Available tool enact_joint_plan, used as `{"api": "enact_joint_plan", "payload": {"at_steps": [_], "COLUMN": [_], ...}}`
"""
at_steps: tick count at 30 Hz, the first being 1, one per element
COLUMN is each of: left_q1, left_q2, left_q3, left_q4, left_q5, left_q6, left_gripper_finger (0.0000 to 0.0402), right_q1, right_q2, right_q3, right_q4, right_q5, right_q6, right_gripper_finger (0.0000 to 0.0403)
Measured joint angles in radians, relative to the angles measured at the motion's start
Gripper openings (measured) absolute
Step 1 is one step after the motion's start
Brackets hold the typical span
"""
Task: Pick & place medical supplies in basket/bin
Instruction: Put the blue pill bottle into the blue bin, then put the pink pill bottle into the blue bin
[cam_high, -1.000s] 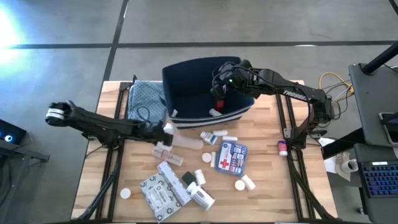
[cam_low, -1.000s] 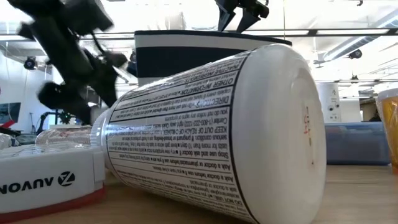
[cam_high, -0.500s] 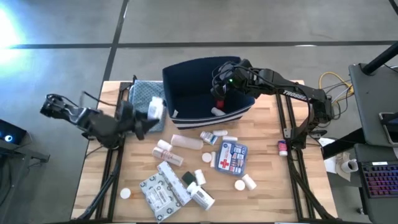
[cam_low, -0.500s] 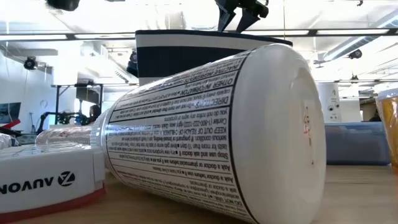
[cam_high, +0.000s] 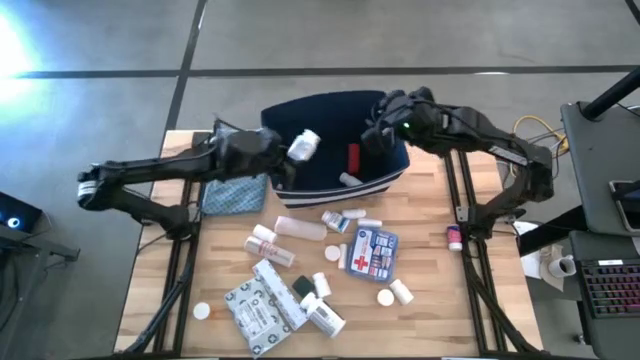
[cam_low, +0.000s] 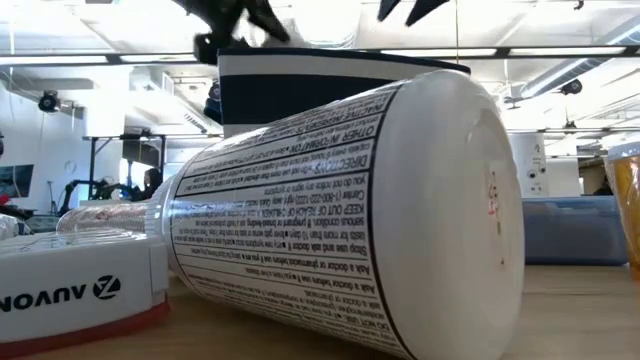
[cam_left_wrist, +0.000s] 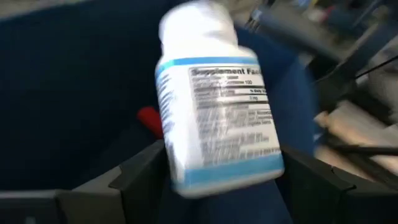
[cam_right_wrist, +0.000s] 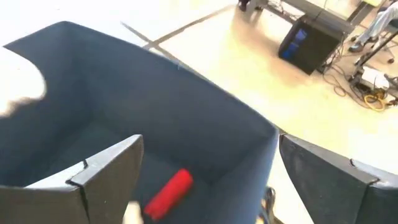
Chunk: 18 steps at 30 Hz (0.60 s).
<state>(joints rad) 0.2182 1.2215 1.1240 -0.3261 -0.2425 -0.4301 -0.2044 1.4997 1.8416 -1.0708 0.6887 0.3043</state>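
Note:
The dark navy bin (cam_high: 300, 108) stands at the table's far middle. A red bottle (cam_high: 352, 155) and a white item (cam_high: 347, 180) lie on its floor. My left gripper (cam_high: 295, 150) hangs over the bin's left half, shut on a white pill bottle (cam_left_wrist: 217, 112) with a blue-banded label. The red bottle (cam_left_wrist: 149, 118) shows below it in the left wrist view. My right gripper (cam_high: 378, 125) is open and empty above the bin's far right corner; its wrist view looks down on the red bottle (cam_right_wrist: 168, 193). My left gripper pinches the white pill bottle between its two fingers at the bottle's bottom end (cam_left_wrist: 180, 171), with the cap end (cam_left_wrist: 196, 18) pointing away from the wrist. The bottle is lifted clear, in the air over the inside of the bin (cam_left_wrist: 62, 93).
Near the bin the table holds a first-aid box (cam_high: 372, 252), grey-white packets (cam_high: 262, 305), a clear tube (cam_high: 300, 228) and several small white bottles (cam_high: 325, 315). A blue patterned cloth (cam_high: 235, 185) lies left of the bin. A big white bottle (cam_low: 350, 220) fills the low view.
My left gripper has risen from the table in front of the bin with the white pill bottle, moved a little left, then come far and right to hang over the bin. My right gripper has drawn up and toward the bin's far right corner; the red bottle lies in the bin.

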Motion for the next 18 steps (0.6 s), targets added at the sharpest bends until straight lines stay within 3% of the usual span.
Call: {"api": "enact_joint_plan", "payload": {"at_steps": [7,12,18], "left_q1": [0.024,0.020,-0.039], "left_q2": [0.115,0.121,0.037], "left_q3": [0.138,0.272,0.379], "left_q4": [-0.255,-0.422,-0.617], "left_q5": [-0.033,-0.136,-0.131], "left_q6": [0.149,0.190,0.166], "left_gripper_finger": [0.0288,0.0294,0.0295], "right_q1": [0.053,0.080,0.110], "right_q2": [-0.050,-0.066,-0.138], "right_q3": [-0.008,-0.020,-0.121], "right_q4": [-0.298,-0.486,-0.485], "right_q5": [0.044,0.040,-0.096], "right_q6": [0.150,0.238,0.249], "right_gripper_finger": [0.0368,0.0368,0.0368]}}
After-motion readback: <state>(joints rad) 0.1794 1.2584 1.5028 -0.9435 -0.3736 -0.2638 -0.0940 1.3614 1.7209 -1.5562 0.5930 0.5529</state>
